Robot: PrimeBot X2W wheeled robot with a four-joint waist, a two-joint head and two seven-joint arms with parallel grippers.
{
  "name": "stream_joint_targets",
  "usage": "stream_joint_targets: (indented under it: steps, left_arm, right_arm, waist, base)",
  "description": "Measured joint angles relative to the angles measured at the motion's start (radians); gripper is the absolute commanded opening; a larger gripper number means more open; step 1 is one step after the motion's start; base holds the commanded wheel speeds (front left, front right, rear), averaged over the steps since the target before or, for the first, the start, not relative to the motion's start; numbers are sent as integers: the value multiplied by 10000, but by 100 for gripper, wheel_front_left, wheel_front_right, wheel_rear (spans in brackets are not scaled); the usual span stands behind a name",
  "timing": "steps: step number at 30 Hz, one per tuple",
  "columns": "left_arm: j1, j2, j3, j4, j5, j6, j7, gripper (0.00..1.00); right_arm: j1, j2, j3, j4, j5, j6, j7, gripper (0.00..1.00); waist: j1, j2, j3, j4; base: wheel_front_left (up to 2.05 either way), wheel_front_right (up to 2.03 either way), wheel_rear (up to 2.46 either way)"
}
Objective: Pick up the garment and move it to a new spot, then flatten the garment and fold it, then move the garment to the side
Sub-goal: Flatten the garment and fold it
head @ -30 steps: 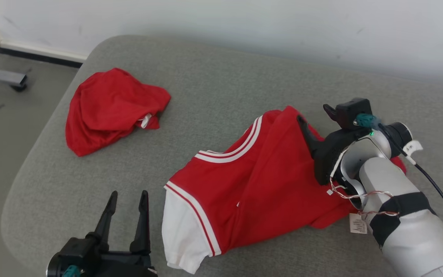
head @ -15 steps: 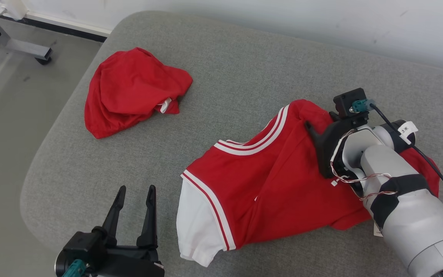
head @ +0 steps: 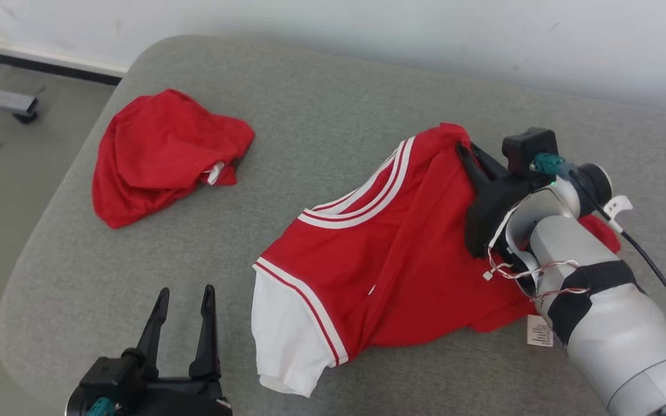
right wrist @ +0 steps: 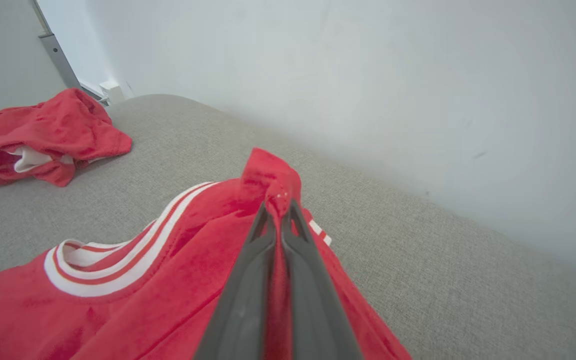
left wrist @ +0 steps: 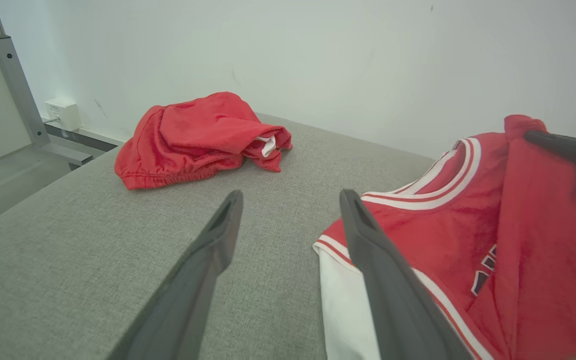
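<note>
Jersey (head: 391,254) looked limp and light at frame centre, right gripper (head: 463,149) pinching its upper fold; left gripper (head: 187,290) spread, lower left. Next hold likely the white sleeve (head: 284,335).

Jersey (head: 402,266) ctr-right on cushion (head: 333,110); 2nd garment (head: 159,150) back-left, well apart.

open grey cushion (head: 321,110) lay between crumpled red cloth (head: 159,150) and shirt (head: 402,260), white wall (head: 367,29) blocked the far side, shirt crowded the right half
</note>
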Motion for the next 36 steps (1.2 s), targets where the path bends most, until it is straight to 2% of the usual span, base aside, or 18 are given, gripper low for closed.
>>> stream_joint_targets:
  steps: [6,12,18,23,24,25,26,36]
  left_arm:
    - [281,-4,165,125,151,-50,0,100]
    - [367,-2,207,205,165,-79,-2,100]
    - [546,-2,196,217,165,-65,-2,100]
    - [721,0,251,232,201,-54,-2,100]
    - [747,-2,284,222,209,-31,-2,100]
    - [779,-2,322,207,215,-27,-2,100]
    - [820,0,328,211,226,-19,-2,100]
    - [886,-4,424,282,332,-77,-2,100]
  right_arm:
    - [870,-117,545,-817,481,0,-583,0]
    - [2076,-426,594,-1841,788,0,-989,0]
    - [3516,-570,-8,-2771,796,0,-1133,0]
    - [5002,-493,-1070,-4059,403,0,-1175,0]
    - [5222,-454,-1313,-4360,261,0,-1183,22]
    - [5454,-410,-1482,-4612,130,0,-1204,36]
    - [5726,-359,-1662,-4819,21,0,-1204,100]
    - [7341,58,-3363,-6725,-982,0,-1204,100]
  waist:
    - [0,0,-298,-662]
    - [0,0,-610,-1236]
    - [-1,-1,-910,-1482]
    - [-2,-2,-1100,-1648]
    - [-2,-2,-1119,-1686]
    - [-2,-2,-1134,-1728]
    - [-2,-2,-1147,-1773]
    - [-1,-2,-1421,-2060]
  base:
    - [0,0,0]
    - [0,0,0]
    - [0,0,0]
    - [0,0,0]
    - [0,0,0]
    - [0,0,0]
    - [0,0,0]
    - [0,0,0]
